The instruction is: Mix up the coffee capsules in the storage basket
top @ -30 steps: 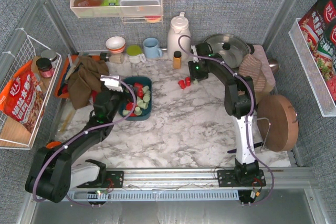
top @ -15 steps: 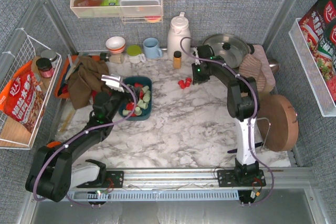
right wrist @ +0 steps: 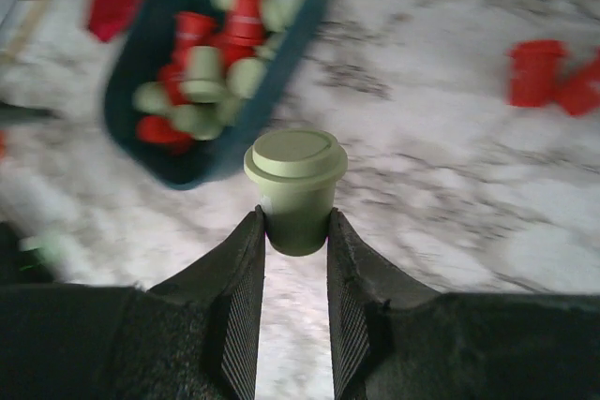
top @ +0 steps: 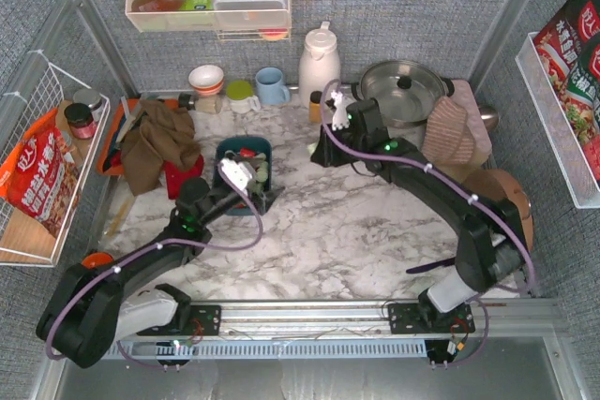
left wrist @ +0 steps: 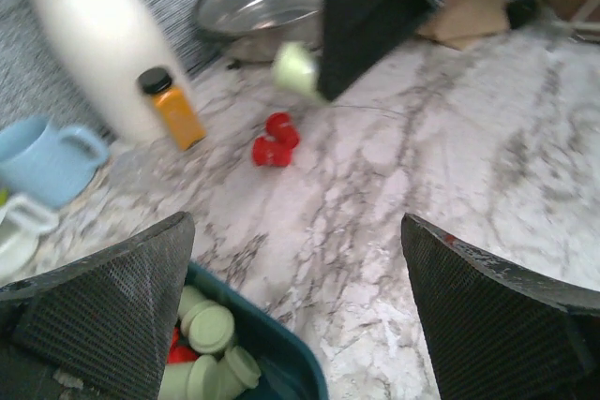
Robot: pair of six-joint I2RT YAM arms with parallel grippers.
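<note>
The dark teal storage basket sits left of centre and holds red and mint green coffee capsules. My left gripper is open and empty over the basket's near right corner. My right gripper is shut on a mint green capsule and holds it above the marble, just right of the basket. That capsule also shows in the left wrist view. A few loose red capsules lie on the marble behind the right gripper, and they also show in the right wrist view.
A white thermos, an amber bottle, a blue mug and a lidded pot stand along the back. A brown cloth lies left of the basket. A round wooden board leans at the right.
My right arm has swung from the loose red capsules at the back toward the basket, with a green capsule in its fingers. My left gripper has moved from the basket's left side to its near right corner.
</note>
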